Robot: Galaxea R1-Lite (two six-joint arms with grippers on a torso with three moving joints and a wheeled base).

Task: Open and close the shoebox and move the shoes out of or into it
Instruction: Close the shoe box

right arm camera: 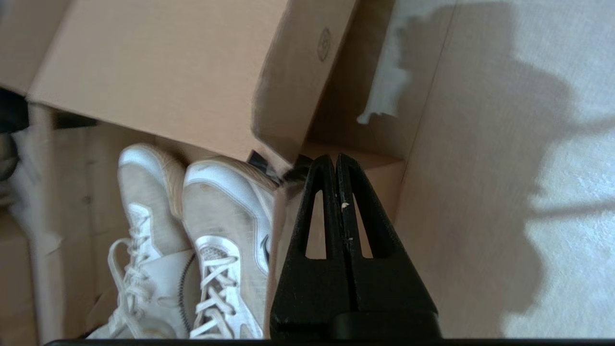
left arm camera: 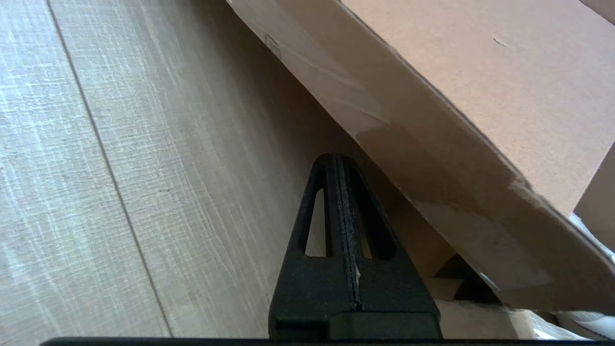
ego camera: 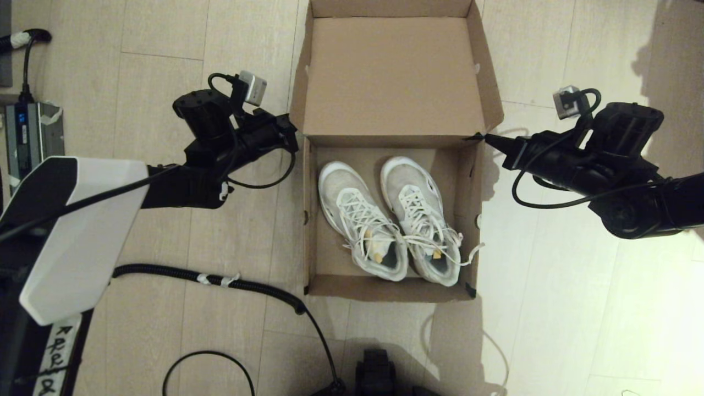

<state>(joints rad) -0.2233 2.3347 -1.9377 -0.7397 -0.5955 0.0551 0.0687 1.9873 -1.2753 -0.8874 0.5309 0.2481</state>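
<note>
The brown cardboard shoebox (ego camera: 312,220) stands on the floor with its hinged lid (ego camera: 393,77) swung open and back. Both white lace-up shoes (ego camera: 390,220) lie side by side inside it, toes toward the lid. My left gripper (ego camera: 294,144) is shut with nothing in it, its tip at the box's far left corner under the lid's side flap (left arm camera: 456,158). At the far right corner, by the black tape (right arm camera: 262,163), is the tip of my right gripper (ego camera: 489,140), also shut and empty. The right wrist view shows the shoes (right arm camera: 211,230) beside that gripper (right arm camera: 335,161).
The box sits on a pale wood-plank floor (ego camera: 550,308). A black corrugated cable (ego camera: 220,280) runs across the floor near the box's front left. A power unit (ego camera: 25,137) lies at the far left. My base (ego camera: 377,374) shows below the box.
</note>
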